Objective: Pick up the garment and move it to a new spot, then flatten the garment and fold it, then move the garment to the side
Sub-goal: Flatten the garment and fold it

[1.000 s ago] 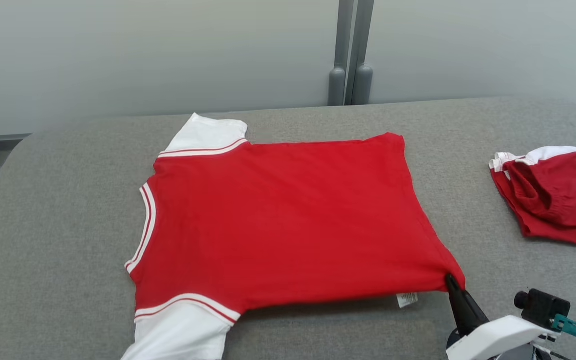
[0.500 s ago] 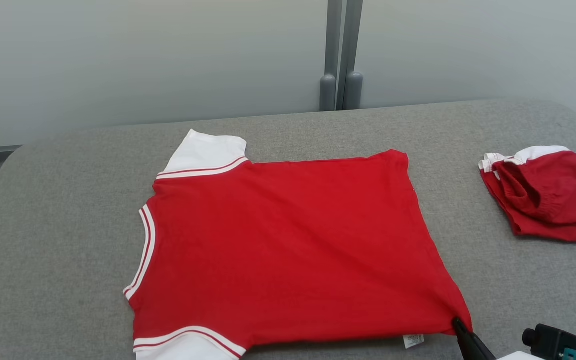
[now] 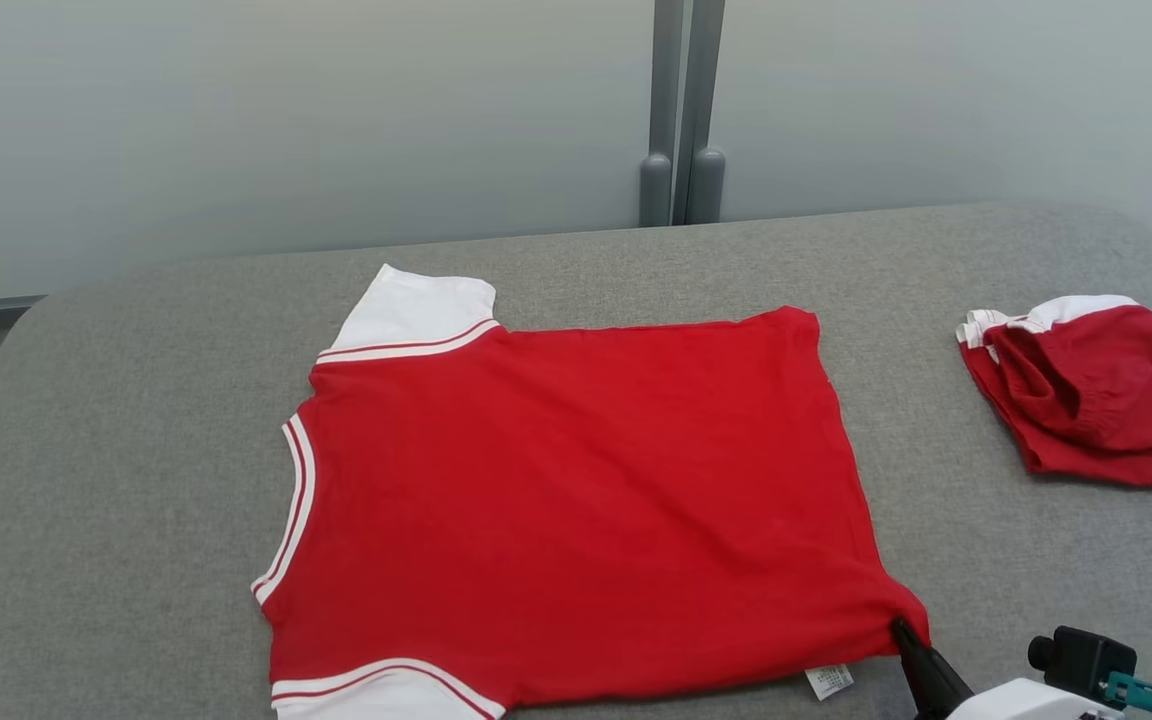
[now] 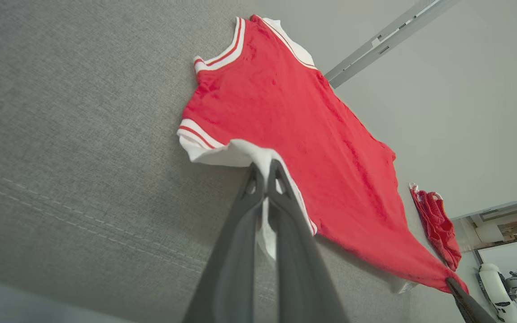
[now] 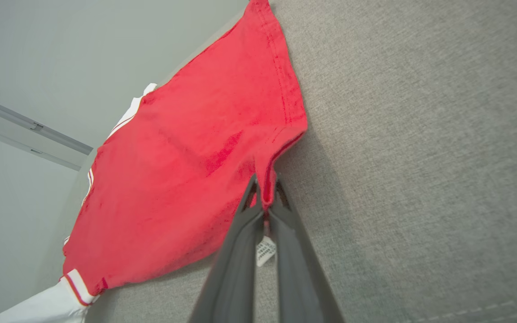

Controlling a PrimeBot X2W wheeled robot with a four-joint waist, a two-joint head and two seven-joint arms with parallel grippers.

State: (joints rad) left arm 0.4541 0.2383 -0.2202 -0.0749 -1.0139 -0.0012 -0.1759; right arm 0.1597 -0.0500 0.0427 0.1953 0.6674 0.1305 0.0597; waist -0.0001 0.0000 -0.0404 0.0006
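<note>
Across the middle of the grey worktop (image 3: 116,480) lay the red shirt (image 3: 576,500), spread nearly flat, collar to the left and hem to the right. The left tool (image 4: 265,169) was pressed together on the near white sleeve (image 4: 222,154). The right tool (image 5: 265,199) pinched the near hem corner (image 5: 285,134), just beside the label (image 5: 265,251). Both holds were thin edge pinches, so an uneven pull could probably slip the cloth free or drag in fresh wrinkles. Another red bundle (image 3: 1086,400) lay well apart at the right.
</note>
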